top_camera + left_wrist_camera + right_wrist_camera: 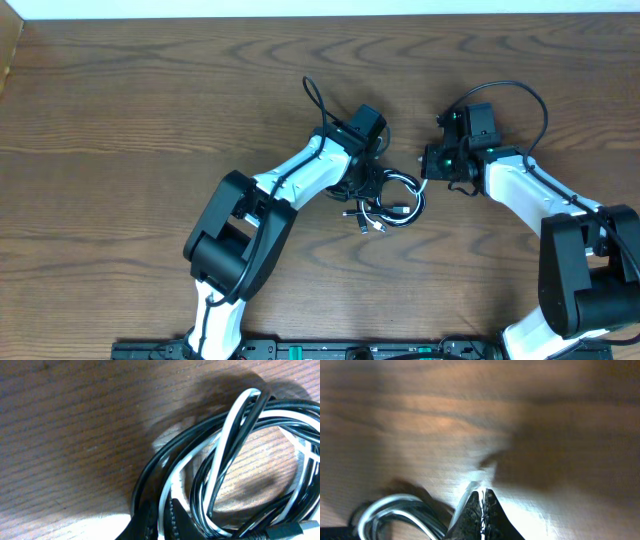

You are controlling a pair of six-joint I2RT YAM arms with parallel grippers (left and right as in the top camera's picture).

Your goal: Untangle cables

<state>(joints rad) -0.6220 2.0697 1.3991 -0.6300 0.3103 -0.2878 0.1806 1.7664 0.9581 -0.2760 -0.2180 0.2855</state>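
Note:
The cables lie in one tangled coil in the middle of the table, a black cable (371,183) looped with a white cable (412,186), their plug ends (366,222) at the near side. In the left wrist view the black cable (150,467) and white cable (230,425) cross in overlapping loops. My left gripper (162,519) is shut on a white strand at the coil's left edge, with black strands right beside it. My right gripper (482,504) is shut on a thin white strand at the coil's right side (424,180); more loops (395,510) show at lower left.
Thick black arm wires arch above each wrist (315,100) (525,95). The wooden table (150,120) ends at a white strip along the far edge. A dark rail (300,350) runs along the near edge between the arm bases.

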